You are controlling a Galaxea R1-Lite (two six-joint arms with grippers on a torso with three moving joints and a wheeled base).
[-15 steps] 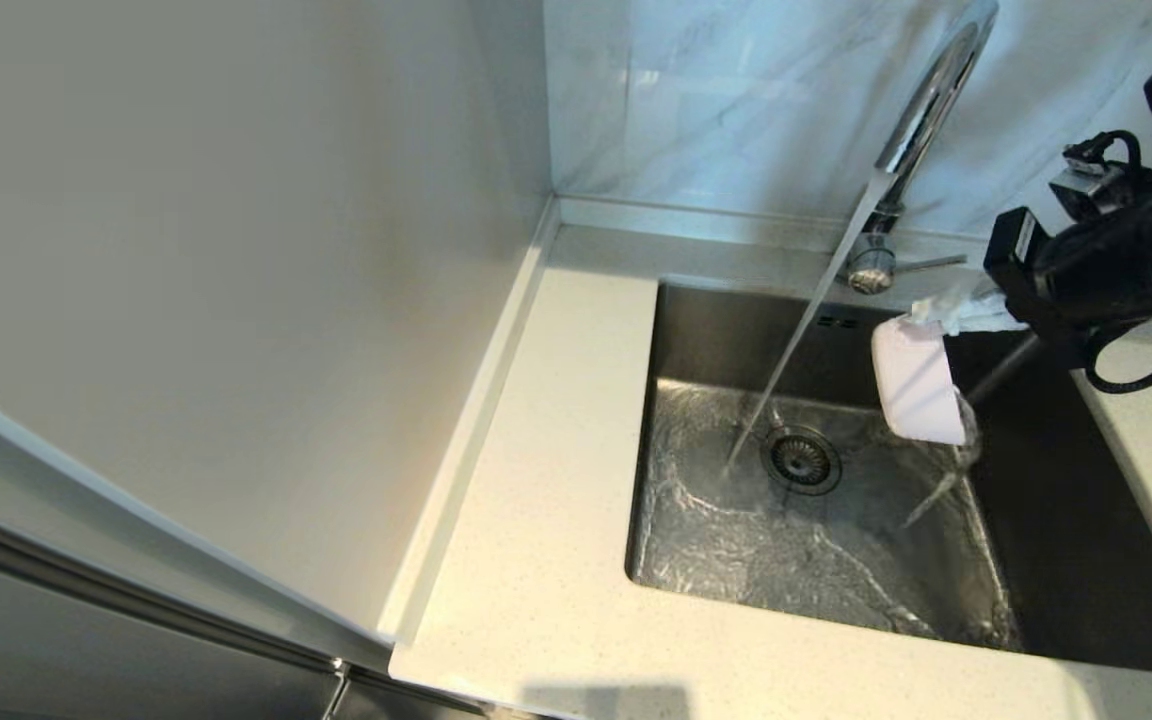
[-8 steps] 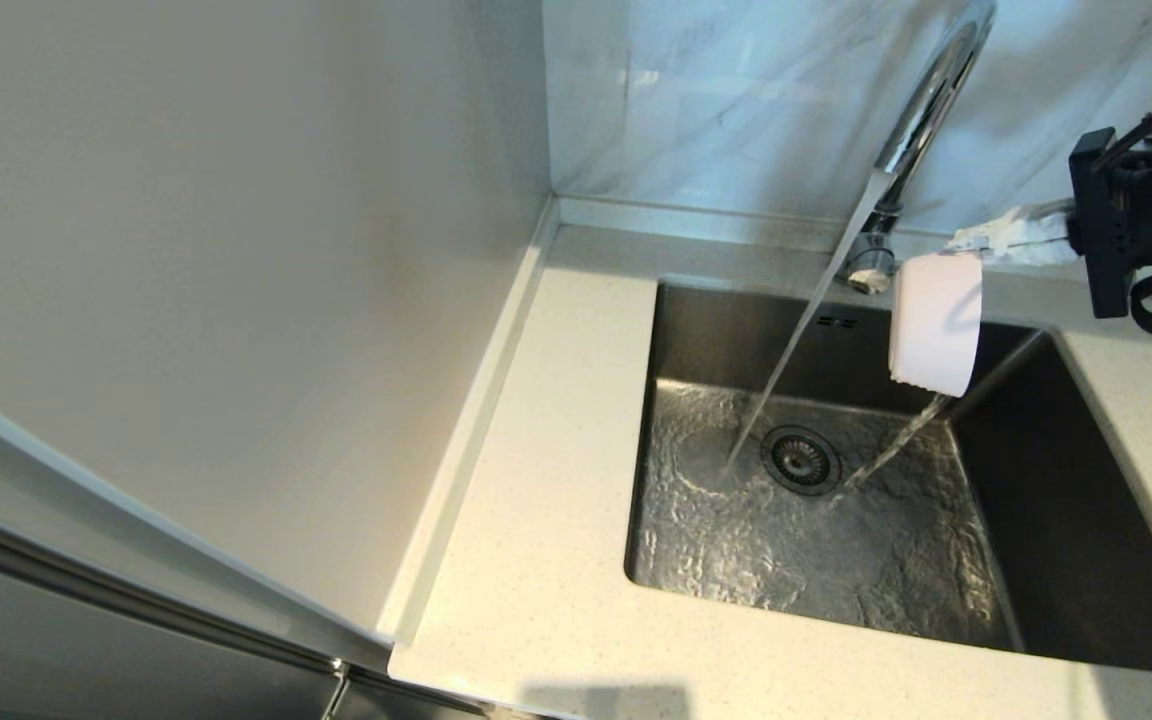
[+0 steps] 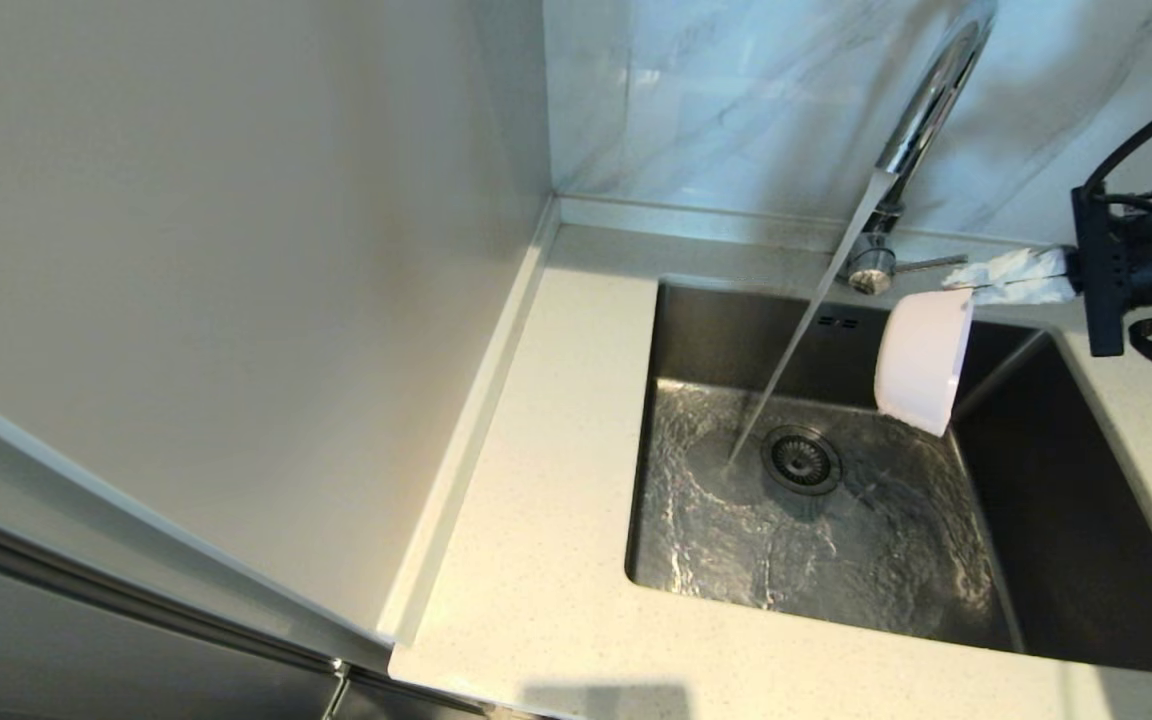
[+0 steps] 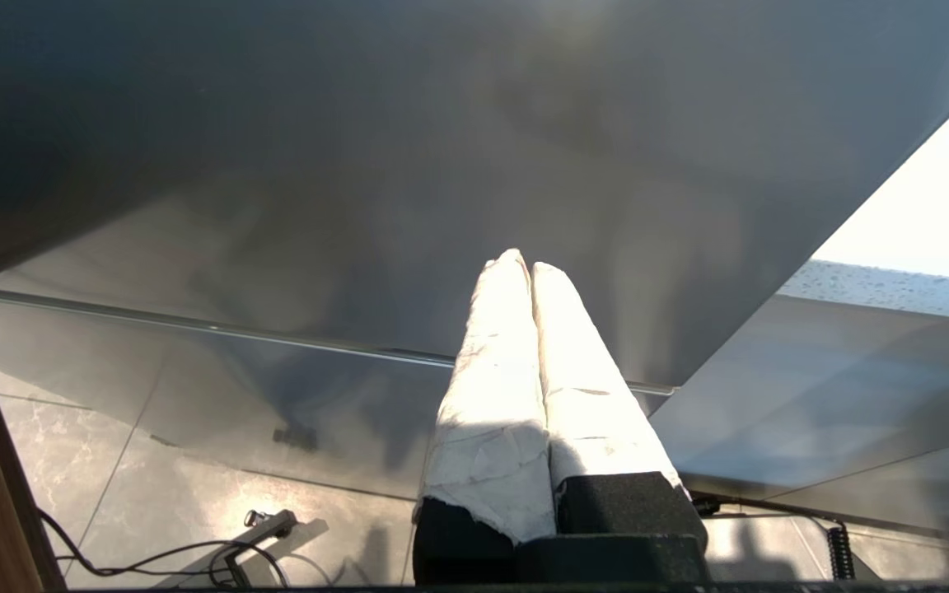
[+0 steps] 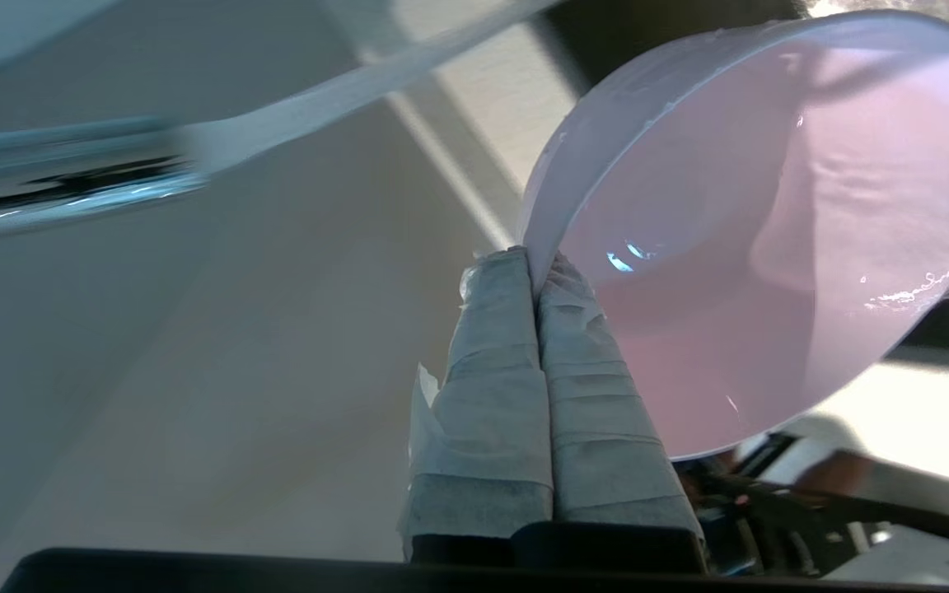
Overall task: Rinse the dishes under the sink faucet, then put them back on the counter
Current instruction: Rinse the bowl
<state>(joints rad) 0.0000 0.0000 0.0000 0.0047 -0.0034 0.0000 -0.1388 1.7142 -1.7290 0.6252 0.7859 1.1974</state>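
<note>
My right gripper [image 5: 534,265], clamped on the wet rim of the tilted bowl [image 3: 921,362] above the sink [image 3: 1086,520], risks letting it slip during the carry to the tabletop [image 3: 536,560].

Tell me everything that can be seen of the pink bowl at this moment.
The pink bowl is small, round, plain and matte, pale pink, wet with droplets inside. It is tipped on its side in the air above the sink, to the right of the running stream from the faucet, which does not hit it. Only the right gripper touches it, its taped fingers pinching the rim.
</note>
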